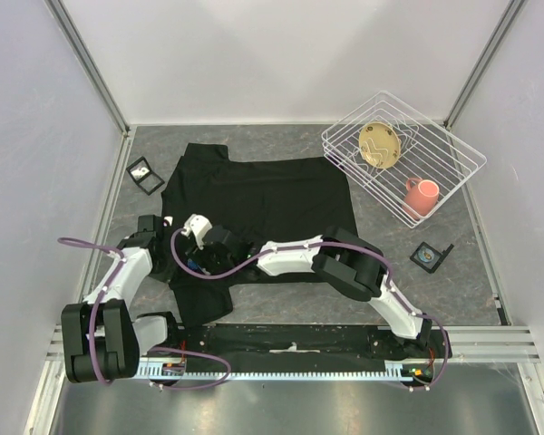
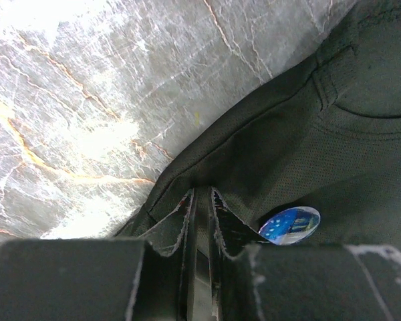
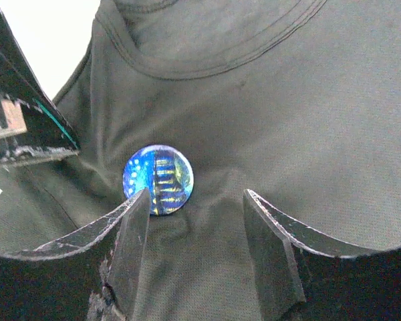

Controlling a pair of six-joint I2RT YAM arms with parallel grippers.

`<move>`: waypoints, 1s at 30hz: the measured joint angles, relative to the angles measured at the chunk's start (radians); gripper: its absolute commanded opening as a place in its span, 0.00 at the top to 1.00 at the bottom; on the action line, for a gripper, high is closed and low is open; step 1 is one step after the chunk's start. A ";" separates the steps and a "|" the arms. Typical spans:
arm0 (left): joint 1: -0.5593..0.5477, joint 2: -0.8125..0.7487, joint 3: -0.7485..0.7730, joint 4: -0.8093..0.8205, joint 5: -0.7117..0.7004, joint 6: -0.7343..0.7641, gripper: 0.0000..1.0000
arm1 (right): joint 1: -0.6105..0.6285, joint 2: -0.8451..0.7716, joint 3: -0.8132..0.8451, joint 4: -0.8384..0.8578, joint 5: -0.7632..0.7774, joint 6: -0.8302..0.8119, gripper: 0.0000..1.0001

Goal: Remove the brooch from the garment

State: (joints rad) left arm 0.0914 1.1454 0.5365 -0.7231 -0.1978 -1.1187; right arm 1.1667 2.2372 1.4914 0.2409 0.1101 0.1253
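Note:
The black T-shirt (image 1: 263, 195) lies spread on the grey table. A round blue brooch (image 3: 158, 179) with yellow marks is pinned to it below the neckline; it also shows in the left wrist view (image 2: 289, 225). My left gripper (image 2: 202, 197) is shut on a fold of the shirt just left of the brooch. My right gripper (image 3: 197, 204) is open and low over the fabric. Its left fingertip (image 3: 137, 217) touches the brooch's near edge, and the brooch sits ahead of the gap, not between the jaws. In the top view both grippers (image 1: 208, 246) meet at the shirt's lower left and partly hide the brooch.
A white wire basket (image 1: 453, 149) at the back right holds a tan plate (image 1: 379, 145) and a pink mug (image 1: 422, 195). A small black box (image 1: 145, 175) lies left of the shirt, another (image 1: 431, 256) lies to the right. Walls enclose the table.

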 measured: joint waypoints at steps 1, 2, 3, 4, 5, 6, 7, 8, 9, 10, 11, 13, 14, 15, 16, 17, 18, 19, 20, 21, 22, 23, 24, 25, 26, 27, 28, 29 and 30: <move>0.003 0.000 0.000 0.000 0.001 0.000 0.83 | 0.002 0.005 0.000 -0.002 0.002 -0.016 0.33; 0.005 0.000 0.000 -0.001 0.005 -0.001 0.83 | 0.005 0.009 0.000 -0.006 0.004 -0.031 0.32; 0.008 0.000 0.000 -0.001 0.008 -0.001 0.83 | 0.009 0.013 0.000 -0.007 0.004 -0.045 0.31; 0.010 0.000 0.000 0.000 0.012 -0.002 0.83 | 0.013 0.014 0.000 -0.007 0.004 -0.056 0.30; 0.012 0.002 0.000 0.000 0.014 -0.002 0.83 | 0.018 0.016 0.000 -0.006 0.004 -0.069 0.30; 0.014 0.005 0.001 -0.001 0.016 -0.003 0.84 | 0.023 0.016 0.000 -0.006 0.004 -0.082 0.29; 0.014 0.009 0.003 -0.002 0.018 -0.003 0.83 | 0.029 0.016 0.000 -0.003 0.004 -0.092 0.29; 0.014 0.013 0.006 -0.003 0.018 -0.003 0.83 | 0.037 0.016 0.000 0.004 0.004 -0.104 0.29; 0.014 0.017 0.008 -0.005 0.018 -0.003 0.83 | 0.042 0.016 0.000 0.009 0.004 -0.111 0.29; 0.014 0.019 0.010 -0.006 0.019 -0.003 0.83 | 0.050 0.016 0.000 0.015 0.004 -0.121 0.28; 0.014 0.021 0.011 -0.007 0.019 -0.003 0.83 | 0.054 0.016 0.000 0.021 0.004 -0.125 0.29; 0.016 0.021 0.011 -0.007 0.023 -0.003 0.84 | 0.061 0.022 0.005 0.028 0.004 -0.138 0.29; 0.019 0.022 0.011 -0.007 0.027 -0.003 0.84 | 0.065 0.029 0.010 0.030 0.004 -0.143 0.29; 0.019 0.023 0.011 -0.007 0.029 -0.003 0.84 | 0.067 0.037 0.017 0.032 0.006 -0.149 0.30; 0.019 0.024 0.011 -0.006 0.036 -0.003 0.84 | 0.068 0.048 0.024 0.034 0.010 -0.153 0.31; 0.019 0.025 0.012 -0.006 0.043 -0.003 0.84 | 0.068 0.058 0.030 0.038 0.014 -0.153 0.32; 0.019 0.025 0.012 -0.006 0.046 -0.003 0.84 | 0.067 0.064 0.037 0.042 0.018 -0.156 0.34; 0.020 0.024 0.012 -0.006 0.049 -0.003 0.84 | 0.066 0.069 0.044 0.043 0.024 -0.159 0.35; 0.020 0.024 0.012 -0.006 0.051 -0.003 0.85 | 0.066 0.070 0.045 0.043 0.027 -0.160 0.38; 0.020 0.024 0.012 -0.006 0.053 -0.003 0.85 | 0.066 0.070 0.045 0.043 0.031 -0.160 0.41; 0.020 0.024 0.012 -0.007 0.054 -0.003 0.85 | 0.066 0.070 0.045 0.043 0.035 -0.160 0.45; 0.020 0.024 0.012 -0.006 0.056 -0.003 0.85 | 0.065 0.070 0.045 0.043 0.038 -0.160 0.52; 0.020 0.024 0.012 -0.007 0.061 -0.003 0.85 | 0.065 0.070 0.045 0.043 0.041 -0.159 0.53; 0.020 0.024 0.012 -0.007 0.063 -0.003 0.85 | 0.064 0.070 0.045 0.043 0.042 -0.156 0.54; 0.020 0.024 0.011 -0.007 0.067 -0.003 0.86 | 0.063 0.070 0.045 0.042 0.041 -0.152 0.53; 0.020 0.024 0.011 -0.007 0.069 -0.003 0.86 | 0.062 0.070 0.045 0.042 0.040 -0.139 0.53; 0.020 0.024 0.011 -0.007 0.069 -0.003 0.86 | 0.060 0.070 0.045 0.043 0.034 -0.127 0.53; 0.020 0.024 0.011 -0.006 0.069 -0.002 0.86 | 0.057 0.070 0.044 0.043 0.025 -0.113 0.53; 0.019 0.024 0.011 -0.006 0.069 -0.002 0.86 | 0.053 0.070 0.043 0.044 0.016 -0.097 0.53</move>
State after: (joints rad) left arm 0.1108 1.1694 0.5476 -0.7296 -0.1284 -1.1206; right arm 1.2198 2.3070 1.5341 0.2852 0.1257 0.0288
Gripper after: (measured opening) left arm 0.143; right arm 0.468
